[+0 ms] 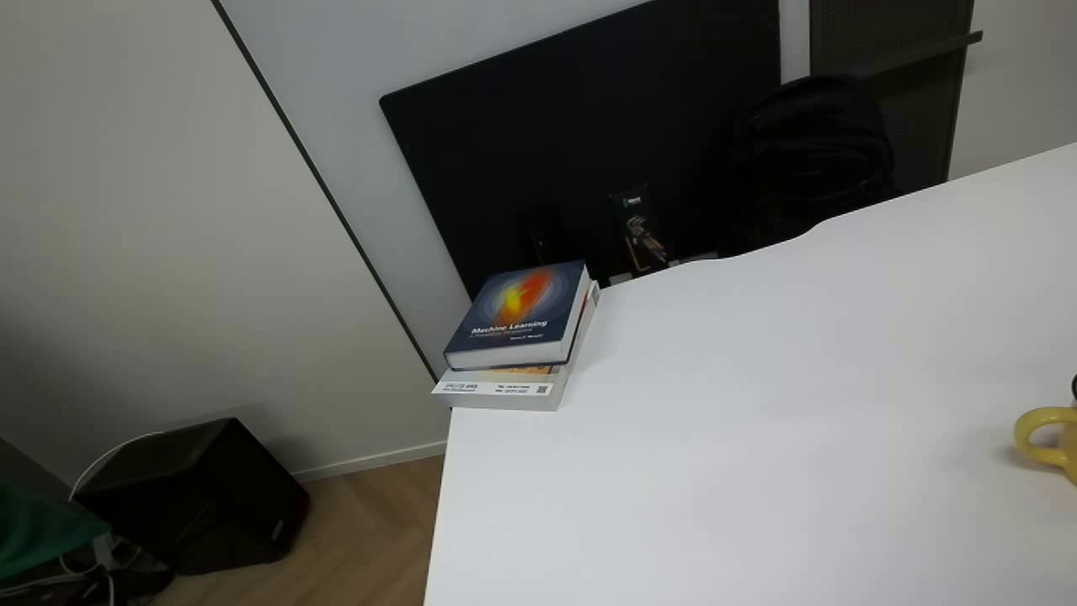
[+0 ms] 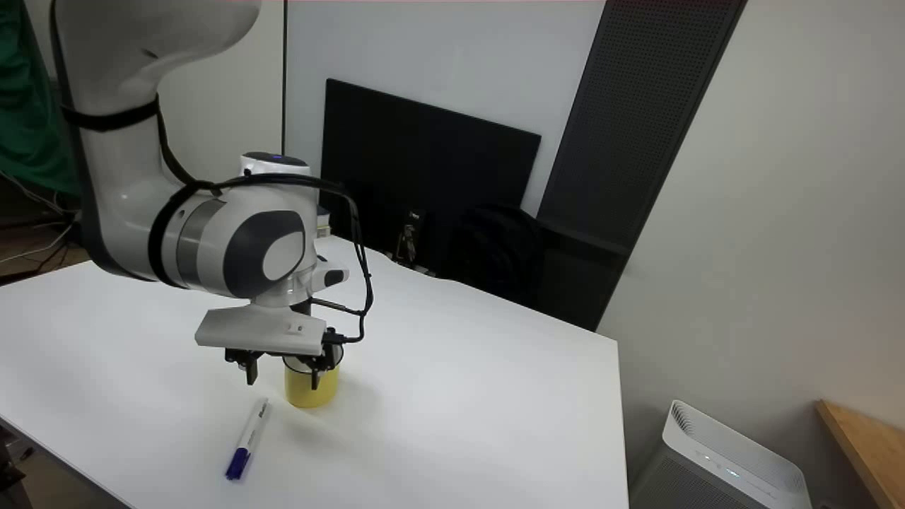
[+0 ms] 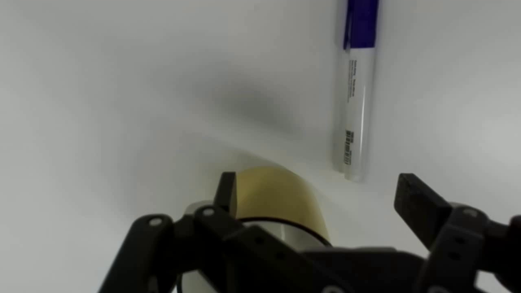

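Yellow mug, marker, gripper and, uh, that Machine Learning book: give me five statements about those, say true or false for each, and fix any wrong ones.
1. The marker lies on the white table, outside the yellow mug. True.
2. The marker's cap is red. False: the cap is dark blue-purple.
3. The gripper stands open. True.
4. The mug has no handle. False: its yellow handle shows in an exterior view.
5. The Machine Learning book rests on top of a white item. True.
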`<state>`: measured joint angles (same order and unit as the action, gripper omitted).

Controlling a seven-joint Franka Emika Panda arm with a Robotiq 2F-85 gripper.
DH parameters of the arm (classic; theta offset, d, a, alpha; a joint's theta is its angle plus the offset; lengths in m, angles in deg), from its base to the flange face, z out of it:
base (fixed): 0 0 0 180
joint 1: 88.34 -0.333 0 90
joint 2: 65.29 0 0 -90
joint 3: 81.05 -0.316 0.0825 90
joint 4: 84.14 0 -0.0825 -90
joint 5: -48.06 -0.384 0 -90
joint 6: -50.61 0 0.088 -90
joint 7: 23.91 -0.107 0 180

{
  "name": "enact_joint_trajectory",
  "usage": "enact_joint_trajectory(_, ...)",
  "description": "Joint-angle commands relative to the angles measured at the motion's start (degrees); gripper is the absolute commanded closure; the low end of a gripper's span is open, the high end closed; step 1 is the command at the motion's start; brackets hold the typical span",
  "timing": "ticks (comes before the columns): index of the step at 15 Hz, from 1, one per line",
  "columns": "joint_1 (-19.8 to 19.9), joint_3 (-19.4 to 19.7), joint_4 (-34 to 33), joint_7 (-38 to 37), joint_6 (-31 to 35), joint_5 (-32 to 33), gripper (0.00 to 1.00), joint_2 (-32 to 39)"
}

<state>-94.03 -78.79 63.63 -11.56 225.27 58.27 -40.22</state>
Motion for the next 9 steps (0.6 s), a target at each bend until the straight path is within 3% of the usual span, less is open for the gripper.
enact_joint_trajectory(1,-4.60,3.04,-2.58,-5.23,2.18,0.43,0.00,4.18)
enact_joint_trajectory(9,-7.77,3.86,-4.29,-6.74,3.80,-0.21,0.00,8.27)
